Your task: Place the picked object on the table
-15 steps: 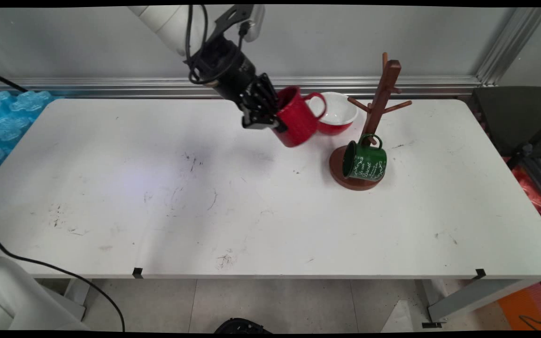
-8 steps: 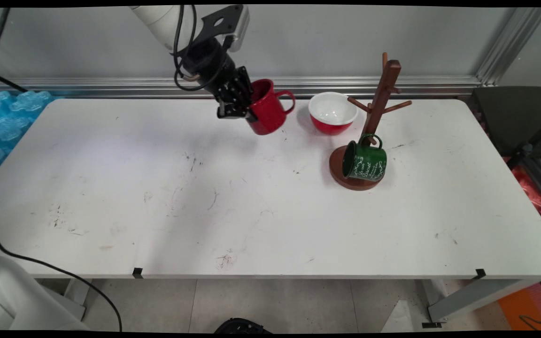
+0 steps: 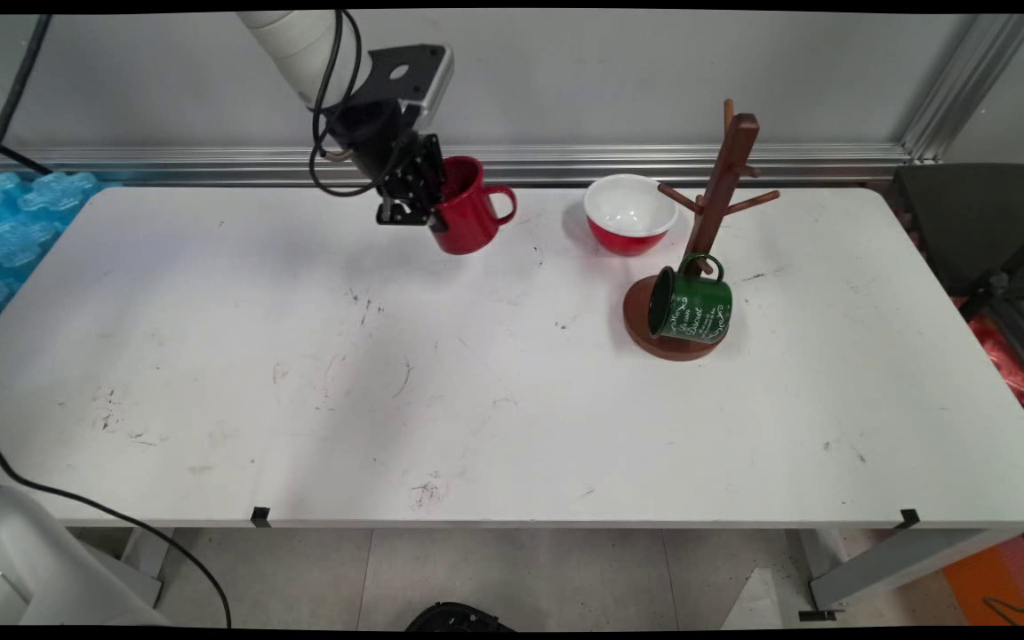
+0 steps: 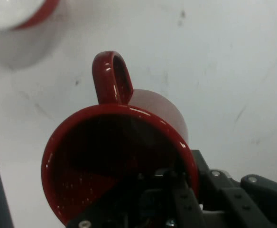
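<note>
Tool clamped on red mug rim; hand view alone: one finger inside

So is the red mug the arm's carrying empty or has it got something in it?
Empty, as far as shows: the hand view looks into the red mug and only its dark red inside appears.
</note>
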`<state>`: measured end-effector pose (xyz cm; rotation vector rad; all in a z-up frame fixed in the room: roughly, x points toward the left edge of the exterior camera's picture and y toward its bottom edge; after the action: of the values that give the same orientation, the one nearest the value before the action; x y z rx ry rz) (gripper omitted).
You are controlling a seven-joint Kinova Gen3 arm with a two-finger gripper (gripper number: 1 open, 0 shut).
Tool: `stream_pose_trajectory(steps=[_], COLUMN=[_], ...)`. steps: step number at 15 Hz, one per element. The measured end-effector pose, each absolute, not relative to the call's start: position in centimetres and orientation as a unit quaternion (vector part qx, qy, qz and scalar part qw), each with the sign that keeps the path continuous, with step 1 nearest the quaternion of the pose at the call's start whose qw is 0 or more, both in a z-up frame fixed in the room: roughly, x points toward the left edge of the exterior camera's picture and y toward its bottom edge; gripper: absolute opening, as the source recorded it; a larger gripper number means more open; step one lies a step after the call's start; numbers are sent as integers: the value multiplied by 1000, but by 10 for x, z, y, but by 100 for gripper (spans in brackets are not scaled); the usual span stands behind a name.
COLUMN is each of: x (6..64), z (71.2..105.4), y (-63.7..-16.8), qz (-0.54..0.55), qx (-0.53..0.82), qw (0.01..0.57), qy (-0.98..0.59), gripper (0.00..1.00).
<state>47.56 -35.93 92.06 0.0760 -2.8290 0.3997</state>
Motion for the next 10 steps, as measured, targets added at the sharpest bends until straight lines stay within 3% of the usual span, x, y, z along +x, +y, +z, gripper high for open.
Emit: stream_pose_trajectory(steps=[10], x=[483], z=[877], y=[-372], qz=[146], qx=[30], qw=[83], qy=[-985], gripper=[0])
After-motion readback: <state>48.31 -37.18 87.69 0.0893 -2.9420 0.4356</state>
